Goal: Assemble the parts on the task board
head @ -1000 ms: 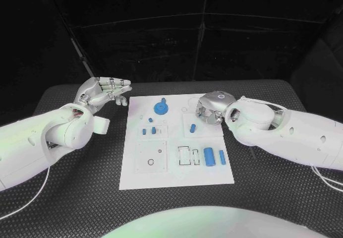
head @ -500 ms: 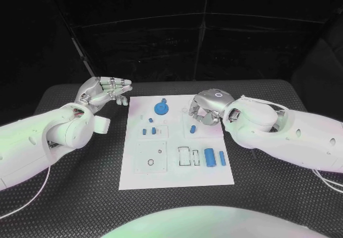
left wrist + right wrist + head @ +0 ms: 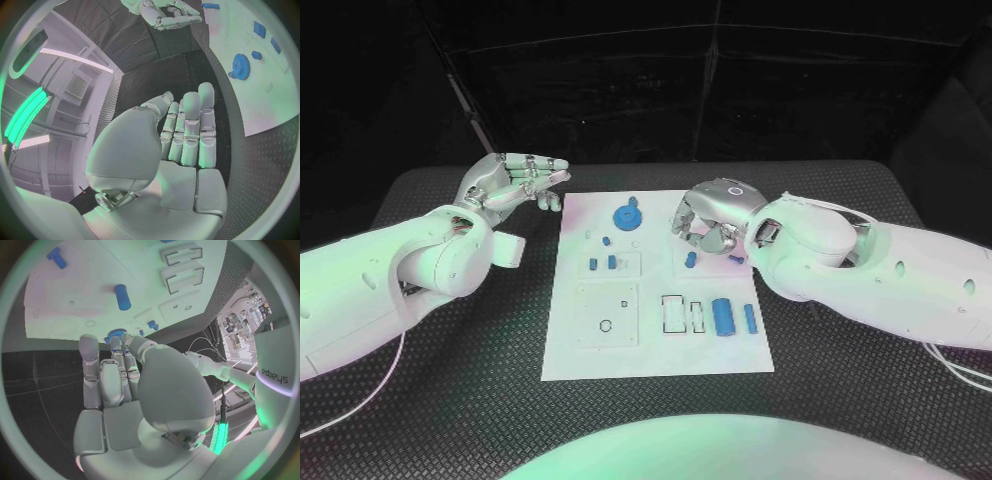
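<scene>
Your right hand [image 3: 708, 222] hovers over the upper right of the task board [image 3: 661, 355], fingers half curled and holding nothing, just above the small blue peg [image 3: 689, 259]; that placing looks like a reach for it. Your left hand [image 3: 509, 183] is parked over the desk [image 3: 473, 400] beside the board's upper left corner, fingers bent and empty, out of the way. The blue gear [image 3: 629, 216] sits near the top of the board, and the large blue cylinder [image 3: 723, 315] lies toward the lower right. Compared with a second ago, the right hand has slid inward over the board; the left has barely moved.
</scene>
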`<state>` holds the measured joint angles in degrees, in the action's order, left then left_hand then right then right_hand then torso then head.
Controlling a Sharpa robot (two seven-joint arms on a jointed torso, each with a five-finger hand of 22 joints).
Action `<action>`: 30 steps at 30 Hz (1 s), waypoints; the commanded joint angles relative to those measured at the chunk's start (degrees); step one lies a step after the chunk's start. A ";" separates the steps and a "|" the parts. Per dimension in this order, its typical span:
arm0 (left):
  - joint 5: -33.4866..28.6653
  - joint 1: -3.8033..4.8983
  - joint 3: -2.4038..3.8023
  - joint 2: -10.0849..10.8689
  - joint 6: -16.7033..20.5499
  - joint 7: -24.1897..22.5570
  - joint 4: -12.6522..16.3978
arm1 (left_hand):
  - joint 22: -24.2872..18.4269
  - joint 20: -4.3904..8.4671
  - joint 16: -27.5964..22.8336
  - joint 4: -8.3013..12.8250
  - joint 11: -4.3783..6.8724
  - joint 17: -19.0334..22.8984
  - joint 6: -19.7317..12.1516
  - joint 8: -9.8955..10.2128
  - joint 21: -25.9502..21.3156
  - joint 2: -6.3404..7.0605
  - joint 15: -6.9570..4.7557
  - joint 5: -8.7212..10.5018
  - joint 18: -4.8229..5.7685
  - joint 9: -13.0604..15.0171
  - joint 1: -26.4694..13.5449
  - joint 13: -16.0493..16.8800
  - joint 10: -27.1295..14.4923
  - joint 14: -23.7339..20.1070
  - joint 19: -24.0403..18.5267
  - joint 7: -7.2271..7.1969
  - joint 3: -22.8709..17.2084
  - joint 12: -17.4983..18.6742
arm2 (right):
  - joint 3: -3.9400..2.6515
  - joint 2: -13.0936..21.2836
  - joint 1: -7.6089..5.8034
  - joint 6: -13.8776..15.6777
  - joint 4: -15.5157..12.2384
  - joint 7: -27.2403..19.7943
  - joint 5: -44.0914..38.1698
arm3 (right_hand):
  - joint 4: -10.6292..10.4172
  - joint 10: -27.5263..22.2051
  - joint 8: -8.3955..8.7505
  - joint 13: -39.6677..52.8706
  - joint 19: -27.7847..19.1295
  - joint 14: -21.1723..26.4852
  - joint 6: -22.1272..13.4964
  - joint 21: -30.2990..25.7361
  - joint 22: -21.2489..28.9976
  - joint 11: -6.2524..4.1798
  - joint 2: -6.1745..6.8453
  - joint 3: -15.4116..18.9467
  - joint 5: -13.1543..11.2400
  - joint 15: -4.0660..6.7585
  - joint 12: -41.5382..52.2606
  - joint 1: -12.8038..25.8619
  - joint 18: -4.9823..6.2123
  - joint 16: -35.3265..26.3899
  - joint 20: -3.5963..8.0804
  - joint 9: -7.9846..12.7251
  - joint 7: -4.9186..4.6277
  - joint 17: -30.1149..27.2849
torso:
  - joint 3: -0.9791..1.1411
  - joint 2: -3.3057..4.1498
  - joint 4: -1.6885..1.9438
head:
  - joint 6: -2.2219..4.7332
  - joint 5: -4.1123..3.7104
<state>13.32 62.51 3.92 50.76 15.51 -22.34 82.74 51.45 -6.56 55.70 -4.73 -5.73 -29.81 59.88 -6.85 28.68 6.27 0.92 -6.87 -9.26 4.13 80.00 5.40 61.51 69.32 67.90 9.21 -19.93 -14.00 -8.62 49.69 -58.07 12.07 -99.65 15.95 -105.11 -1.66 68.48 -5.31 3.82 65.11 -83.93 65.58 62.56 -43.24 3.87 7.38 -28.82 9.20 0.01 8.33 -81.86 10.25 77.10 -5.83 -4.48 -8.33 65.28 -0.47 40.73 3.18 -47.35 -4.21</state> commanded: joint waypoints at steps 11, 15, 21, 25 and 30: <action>-0.25 0.08 0.08 -0.09 -0.57 -0.16 0.06 | -0.05 -0.20 -0.25 0.17 0.00 0.05 -0.33 -0.01 -0.26 -0.16 0.08 0.00 -1.16 -0.07 0.19 0.06 -0.20 -0.42 -0.26 0.16 0.22 -0.36 | -0.05 1.94 -0.10 2.65 0.96 -0.92 3.29 | -0.20 -1.30 0.98 -0.19 -0.24 -2.00 -1.58 0.40 0.10 0.97 1.18 -1.07 -0.01 0.03 -1.00 1.95 -1.16 0.48 -0.01 0.53 -0.42 0.00 | 0.04 -0.02 -0.05 | 0.04 -0.32; -0.25 0.08 0.08 -0.15 -0.62 -0.16 0.04 | -0.09 -0.22 -0.27 0.21 -0.02 0.06 -0.38 0.00 -0.30 -0.16 0.11 0.00 -1.16 -0.08 0.22 0.05 -0.31 -0.44 -0.25 0.18 0.27 -0.39 | -0.04 3.21 -0.11 3.45 0.76 -1.20 5.22 | -0.76 -1.86 1.37 -0.19 -0.50 -1.93 -2.21 0.25 0.33 1.22 2.02 -0.90 -0.71 -0.24 -1.34 3.11 -1.13 0.46 -0.25 0.65 -0.65 -0.17 | 0.02 -0.06 -0.04 | 0.01 -0.52; -0.25 0.08 0.07 -0.25 -0.64 -0.15 -0.06 | -0.09 -0.22 -0.27 0.21 -0.02 0.06 -0.38 0.00 -0.30 -0.16 0.11 0.00 -1.16 -0.08 0.22 0.05 -0.31 -0.44 -0.25 0.18 0.27 -0.39 | -0.01 5.10 -0.09 5.45 0.10 -2.25 8.70 | -2.23 -3.01 1.69 -0.10 -0.98 -1.81 -3.89 -0.32 1.08 1.78 4.10 0.61 -3.46 -0.76 -1.77 5.38 -1.01 0.46 -0.81 0.75 -1.22 -0.42 | 0.06 -0.03 -0.13 | 0.03 -0.79; -0.25 0.08 0.07 -0.31 -0.66 -0.15 -0.09 | -0.09 -0.22 -0.27 0.21 -0.02 0.06 -0.38 0.00 -0.30 -0.16 0.11 0.00 -1.16 -0.08 0.22 0.05 -0.31 -0.44 -0.25 0.18 0.27 -0.39 | 0.01 6.34 -0.07 6.96 -0.77 -3.06 10.09 | -2.67 -3.07 1.63 0.00 -1.07 -1.77 -4.34 -0.55 1.35 1.90 4.71 1.67 -4.16 -0.86 -1.59 5.77 -0.95 0.50 -0.96 0.72 -1.39 -0.46 | 0.08 -0.07 -0.08 | -0.04 -0.98; -0.25 0.08 0.07 -0.33 -0.65 -0.14 -0.13 | -0.09 -0.22 -0.27 0.21 -0.02 0.06 -0.38 0.00 -0.30 -0.16 0.11 0.00 -1.16 -0.08 0.22 0.05 -0.31 -0.44 -0.25 0.18 0.27 -0.39 | 0.04 7.69 -0.04 7.98 -1.77 -3.77 10.82 | -2.73 -2.75 1.51 0.08 -1.05 -1.77 -4.24 -0.60 1.39 1.82 4.73 1.95 -4.24 -0.83 -1.32 5.60 -0.93 0.55 -0.98 0.66 -1.32 -0.43 | 0.08 -0.08 -0.11 | 0.01 -1.08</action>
<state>13.31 62.51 3.92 50.49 15.41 -22.26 82.57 51.42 -6.56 55.70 -4.73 -5.73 -29.82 59.88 -6.85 28.68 6.27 0.92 -6.87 -9.26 4.14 80.00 5.40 61.52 69.32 67.90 9.21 -19.93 -14.00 -8.56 57.23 -58.06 17.43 -101.08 13.67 -96.27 -4.41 65.80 -3.94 3.84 64.29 -83.94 61.54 62.34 -41.92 5.73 12.03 -27.14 5.35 -0.42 6.80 -76.44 10.25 77.34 -6.66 -3.78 -9.83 64.85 -0.40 40.67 3.06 -47.37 -5.24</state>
